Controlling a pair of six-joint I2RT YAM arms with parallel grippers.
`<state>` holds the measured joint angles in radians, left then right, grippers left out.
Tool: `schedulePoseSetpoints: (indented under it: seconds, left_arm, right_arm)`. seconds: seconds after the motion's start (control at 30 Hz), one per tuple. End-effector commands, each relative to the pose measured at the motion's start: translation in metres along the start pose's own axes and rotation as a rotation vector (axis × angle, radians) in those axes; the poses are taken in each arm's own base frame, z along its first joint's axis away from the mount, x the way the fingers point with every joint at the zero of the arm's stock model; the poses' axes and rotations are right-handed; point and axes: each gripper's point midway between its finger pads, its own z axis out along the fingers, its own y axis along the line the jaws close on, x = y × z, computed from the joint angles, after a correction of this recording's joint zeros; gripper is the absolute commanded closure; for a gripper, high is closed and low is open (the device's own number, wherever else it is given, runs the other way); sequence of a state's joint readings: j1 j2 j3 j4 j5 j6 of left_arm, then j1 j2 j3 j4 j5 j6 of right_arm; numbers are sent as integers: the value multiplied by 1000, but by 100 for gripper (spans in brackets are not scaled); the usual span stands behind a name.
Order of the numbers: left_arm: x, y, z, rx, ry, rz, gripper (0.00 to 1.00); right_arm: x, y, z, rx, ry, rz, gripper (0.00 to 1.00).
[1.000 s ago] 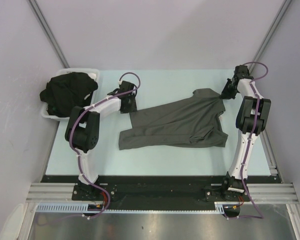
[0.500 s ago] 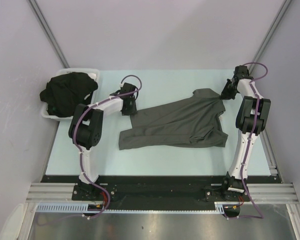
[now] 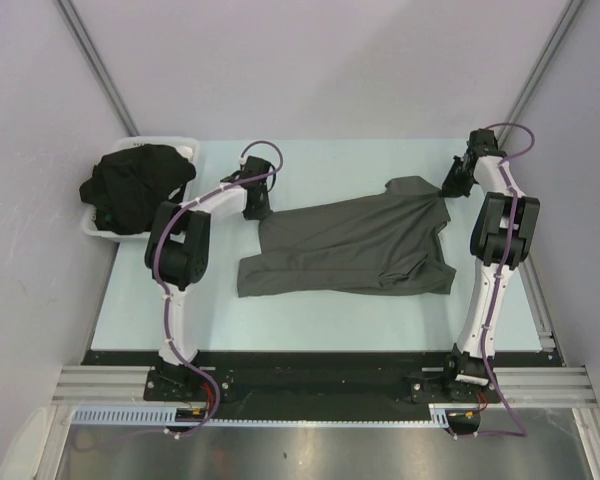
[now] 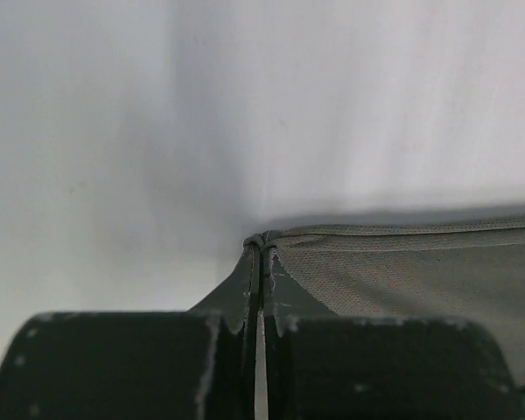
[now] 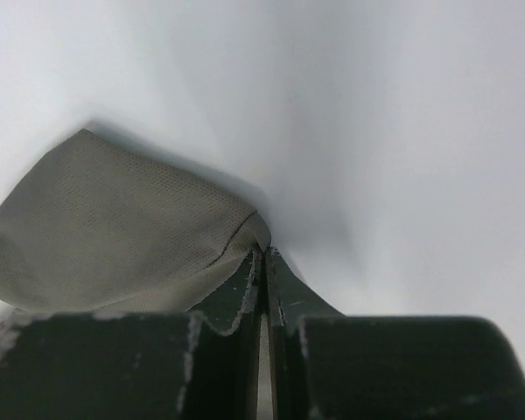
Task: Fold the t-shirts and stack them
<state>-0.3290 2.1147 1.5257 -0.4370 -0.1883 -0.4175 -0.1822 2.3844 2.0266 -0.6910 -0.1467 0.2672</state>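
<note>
A charcoal grey t-shirt point(image 3: 355, 245) lies spread across the middle of the table. My left gripper point(image 3: 259, 211) is at its far left corner, shut on the hemmed corner of the cloth point(image 4: 402, 271); in the left wrist view the left gripper point(image 4: 261, 249) has its jaws pressed together with the hem bunched at the tips. My right gripper point(image 3: 447, 191) is at the shirt's far right corner. In the right wrist view the right gripper point(image 5: 262, 254) pinches the edge of the grey fabric point(image 5: 114, 232). Black t-shirts point(image 3: 135, 185) sit heaped in a tray at the left.
The white tray point(image 3: 97, 231) holding the black heap stands at the table's far left edge. Grey walls close in the table at the back and both sides. Pale table surface point(image 3: 330, 165) lies beyond the shirt.
My left gripper has closed on the shirt's far left corner, and the left arm's elbow has swung right. The right gripper stays shut on the far right corner.
</note>
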Motion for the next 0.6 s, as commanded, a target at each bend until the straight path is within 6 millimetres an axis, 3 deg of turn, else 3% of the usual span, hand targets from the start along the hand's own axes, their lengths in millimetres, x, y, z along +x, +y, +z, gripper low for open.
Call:
schedulePoseSetpoints:
  seconds: [0.0, 0.13, 0.37, 0.57]
  left_arm:
    - [-29, 19, 13, -42, -32, -21, 100]
    - [-63, 16, 13, -17, -78, -67, 100]
    - [-101, 21, 33, 7, -103, -109, 100]
    - [-132, 23, 43, 63, -129, -163, 100]
  right_arm:
    - [-20, 10, 1, -1, -39, -49, 94]
    - [-32, 14, 8, -1, -59, -42, 99]
    - [-46, 21, 19, -25, -99, -33, 100]
    - [-62, 43, 20, -83, -154, -36, 100]
